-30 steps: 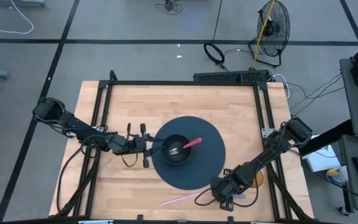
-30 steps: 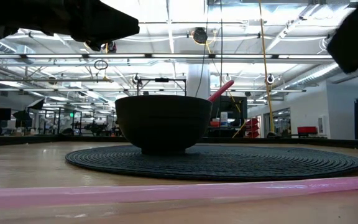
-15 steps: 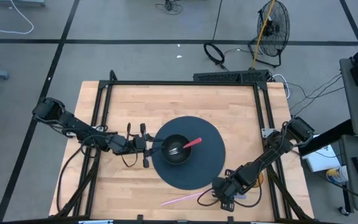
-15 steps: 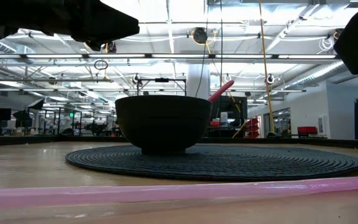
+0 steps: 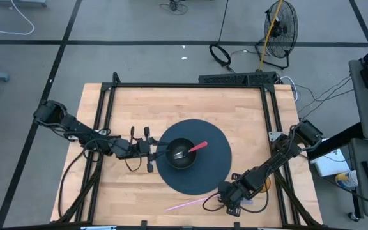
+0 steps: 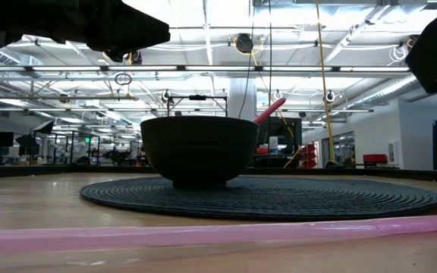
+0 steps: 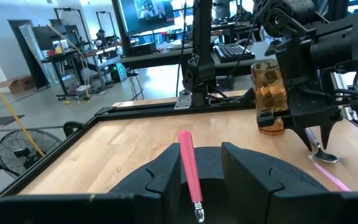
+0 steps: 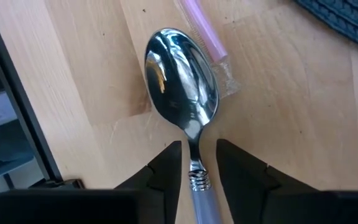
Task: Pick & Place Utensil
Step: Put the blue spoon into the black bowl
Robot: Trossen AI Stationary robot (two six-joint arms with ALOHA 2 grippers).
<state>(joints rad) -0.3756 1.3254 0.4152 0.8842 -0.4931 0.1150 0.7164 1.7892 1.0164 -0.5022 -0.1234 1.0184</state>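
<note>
My right gripper (image 8: 191, 163) straddles shiny metal spoon (image 8: 182, 79), fingers parted, nothing gripped; handle runs lengthwise between them. Left gripper (image 5: 152, 152) waits above and left of black bowl (image 5: 181, 153), fingers apart, empty.

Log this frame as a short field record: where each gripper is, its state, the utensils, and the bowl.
left gripper: in the air above and left of the black bowl, fingers part open
right gripper: low at the near table edge, fingers open astride the handle of the shiny metal spoon, not yet closed
spoon: flat on the wooden table, bowl end touching the pink straw
bowl: on the round dark woven mat
in bowl: pink-handled utensil
</note>
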